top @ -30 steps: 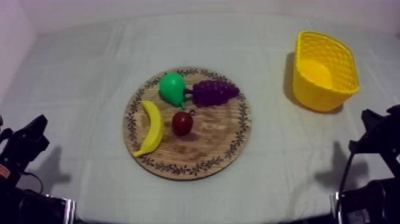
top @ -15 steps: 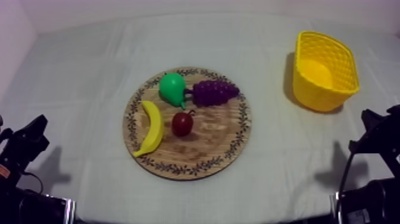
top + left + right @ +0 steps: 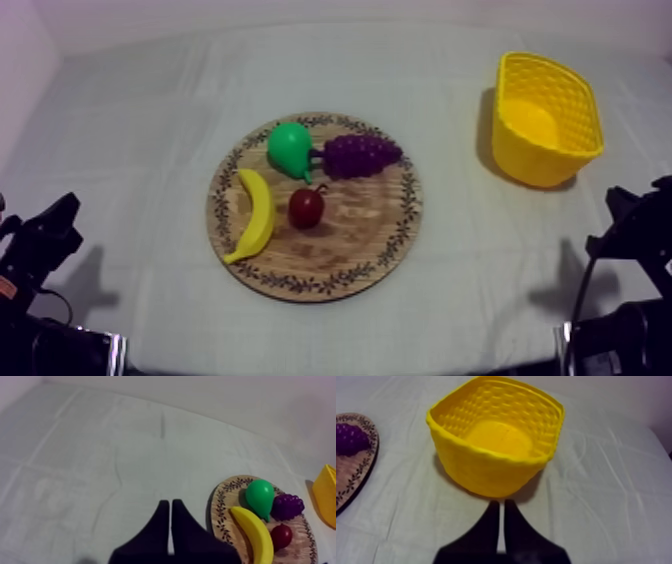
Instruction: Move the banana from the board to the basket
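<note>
A yellow banana (image 3: pixel 254 214) lies on the left part of the round wooden board (image 3: pixel 370 245), which sits at the table's middle. The yellow basket (image 3: pixel 545 118) stands at the far right with nothing in it. My left gripper (image 3: pixel 62 220) rests low at the left, well away from the board. Its own fingers (image 3: pixel 171 512) lie together as a narrow wedge over bare cloth, with the banana (image 3: pixel 254 533) and board (image 3: pixel 221 511) off to the side. My right gripper (image 3: pixel 618 205) rests low at the right. Its shut wedge (image 3: pixel 499 510) points at the basket (image 3: pixel 496 441) just ahead.
On the board with the banana are a green pear (image 3: pixel 290 148), a bunch of purple grapes (image 3: pixel 360 155) and a small red fruit (image 3: pixel 307 206). Open cloth lies between board and basket. The grapes (image 3: pixel 350 438) show at the board's edge beside the basket.
</note>
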Robot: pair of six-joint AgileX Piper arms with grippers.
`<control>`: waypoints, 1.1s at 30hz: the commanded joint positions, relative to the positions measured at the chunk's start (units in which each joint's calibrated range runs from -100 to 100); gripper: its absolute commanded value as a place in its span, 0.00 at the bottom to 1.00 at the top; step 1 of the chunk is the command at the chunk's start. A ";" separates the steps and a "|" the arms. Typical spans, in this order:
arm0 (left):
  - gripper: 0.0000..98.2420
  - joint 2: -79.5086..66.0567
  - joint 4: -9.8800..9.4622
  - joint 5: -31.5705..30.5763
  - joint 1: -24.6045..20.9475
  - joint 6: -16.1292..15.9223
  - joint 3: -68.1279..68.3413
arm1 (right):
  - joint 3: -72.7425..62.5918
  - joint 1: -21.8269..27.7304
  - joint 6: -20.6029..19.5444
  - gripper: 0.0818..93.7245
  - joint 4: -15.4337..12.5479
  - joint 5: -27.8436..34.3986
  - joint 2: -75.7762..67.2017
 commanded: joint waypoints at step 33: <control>0.00 0.00 0.04 0.02 0.01 0.01 -0.03 | -79.87 -8.03 -6.81 0.01 -9.73 37.75 62.23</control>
